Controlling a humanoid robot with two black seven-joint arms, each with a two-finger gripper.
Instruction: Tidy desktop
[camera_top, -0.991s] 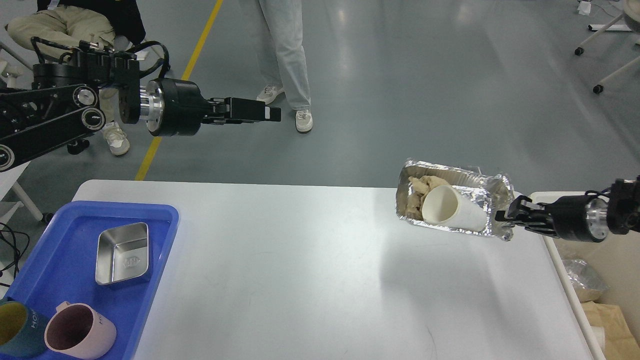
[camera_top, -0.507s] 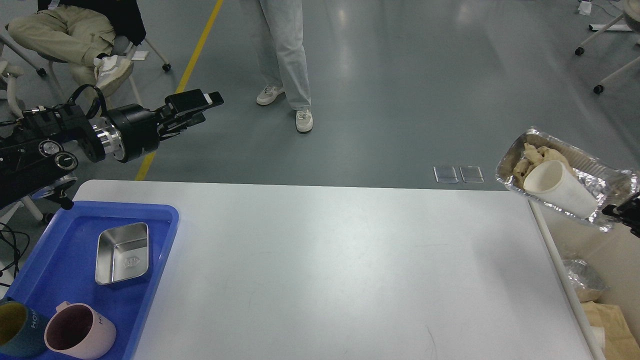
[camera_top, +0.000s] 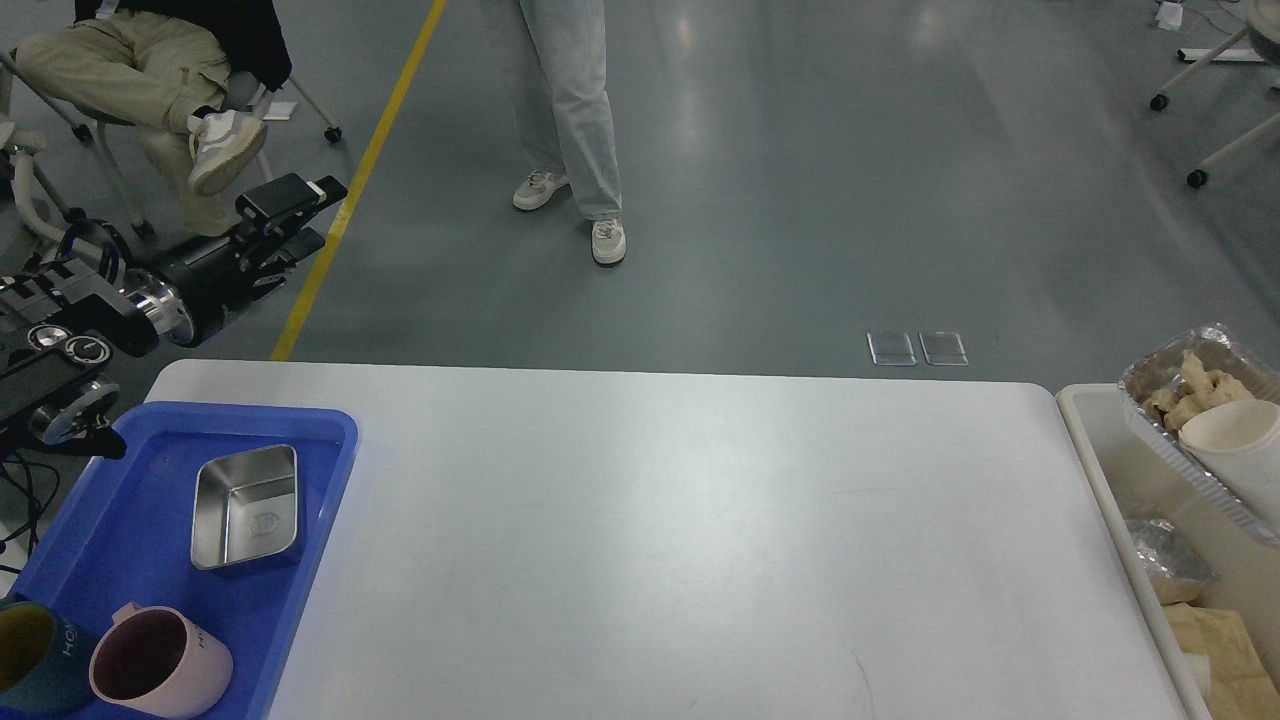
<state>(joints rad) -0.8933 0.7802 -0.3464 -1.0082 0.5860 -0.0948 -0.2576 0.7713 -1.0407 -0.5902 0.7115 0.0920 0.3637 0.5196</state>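
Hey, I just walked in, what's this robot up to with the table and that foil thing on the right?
It is tidying the desktop. A foil tray holding crumpled paper and a white paper cup hangs over the bin at the right edge of the table; the right gripper is out of view, so what holds it is not shown. The left gripper is raised off the table's far left corner, carrying nothing. The blue tray holds a steel dish, a pink mug and a teal mug.

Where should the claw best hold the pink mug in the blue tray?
Probably the pink mug at its rim, coming from above: it stands upright with its mouth open, and a dark teal cup crowds its left side in the blue tray.
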